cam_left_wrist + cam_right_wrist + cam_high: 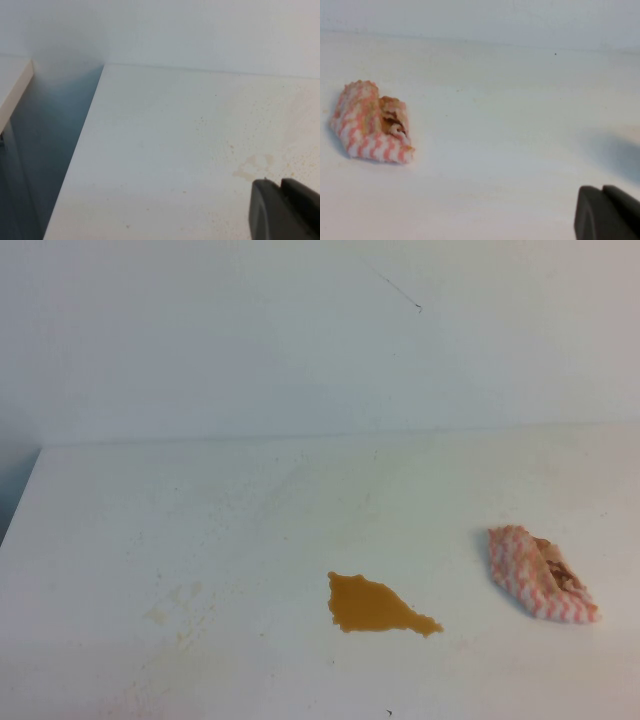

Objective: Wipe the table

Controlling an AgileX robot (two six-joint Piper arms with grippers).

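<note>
Your striped cloth (541,576) lies crumpled on right of desk (200,530), apart from brown spill (375,606) at front centre. Cloth's long axis diagonal, far-left to near-right. Right claw (601,194) pressed together, empty, well apart from cloth. Left claw (280,186) over desk's left part, seemingly pressed together.

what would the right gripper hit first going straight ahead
Likely only bare table; the cloth sits well off its line. The right gripper, shut, hovers well apart from the cloth; the left gripper hovers above the table's left part.
</note>
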